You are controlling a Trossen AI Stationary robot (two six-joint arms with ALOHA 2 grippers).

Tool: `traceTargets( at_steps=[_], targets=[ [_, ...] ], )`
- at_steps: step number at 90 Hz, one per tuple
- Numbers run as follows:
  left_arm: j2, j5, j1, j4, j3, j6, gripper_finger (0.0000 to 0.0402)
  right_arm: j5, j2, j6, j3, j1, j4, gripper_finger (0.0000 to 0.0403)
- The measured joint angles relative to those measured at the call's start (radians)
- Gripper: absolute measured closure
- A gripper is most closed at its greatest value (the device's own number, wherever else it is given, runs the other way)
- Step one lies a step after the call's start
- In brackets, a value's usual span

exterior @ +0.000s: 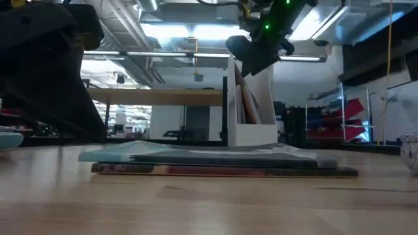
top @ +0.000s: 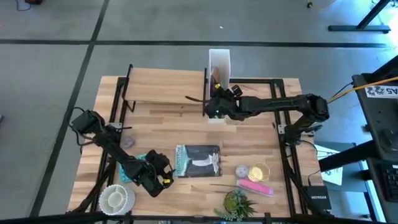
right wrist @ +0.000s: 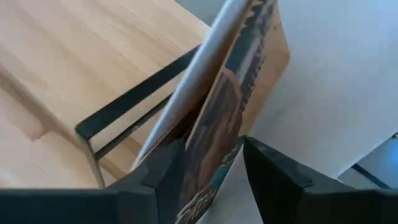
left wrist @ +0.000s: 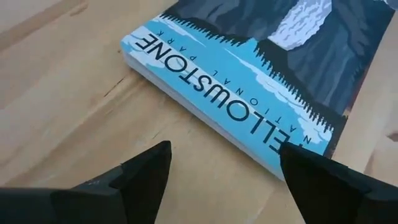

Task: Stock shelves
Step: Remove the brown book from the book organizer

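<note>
Shelves (top: pixel 165 86) were seen standing at the far edge of the tabletop (top: pixel 186 124), the board bare on top, with a tall white file box (top: pixel 219 65) just beside their right end. The right gripper (right wrist: pixel 208 168) was held at that box, its jaws parted around a thin book (right wrist: pixel 230 106) that was tilted inside the box. A snag on the shelf's black end post, or on the box wall, was judged the main risk: once gripped, the book could be twisted out of the grip. Nearer than the shelves, the left gripper (left wrist: pixel 224 174) hovered with jaws open beside a Yellowstone book (left wrist: pixel 249 68); a flat, thin edge could be missed or merely pushed along.
</note>
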Motion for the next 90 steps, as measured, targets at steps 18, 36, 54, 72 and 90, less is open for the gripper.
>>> traceTargets(
  at_steps=[18,36,54,72,90],
  targets=[
    [0.000,-0.003,0.000,0.016,0.000,0.012,0.0119,-0.016,0.027,0.035,-0.033,-0.008,0.011,0.0286],
    [0.000,-0.006,0.000,0.023,0.000,0.029,0.0119,0.006,0.047,0.035,-0.037,-0.006,0.004,0.0325],
    [0.000,-0.006,0.000,0.023,0.000,0.029,0.0119,0.017,0.047,0.037,-0.037,0.003,0.002,0.0394],
    [0.000,-0.006,0.000,0.024,0.000,0.030,0.0119,0.131,0.040,0.038,-0.020,0.055,-0.017,0.0402],
    [0.000,-0.005,0.000,0.026,0.000,0.030,0.0119,0.211,-0.005,0.023,0.037,0.106,-0.052,0.0403]
  ],
)
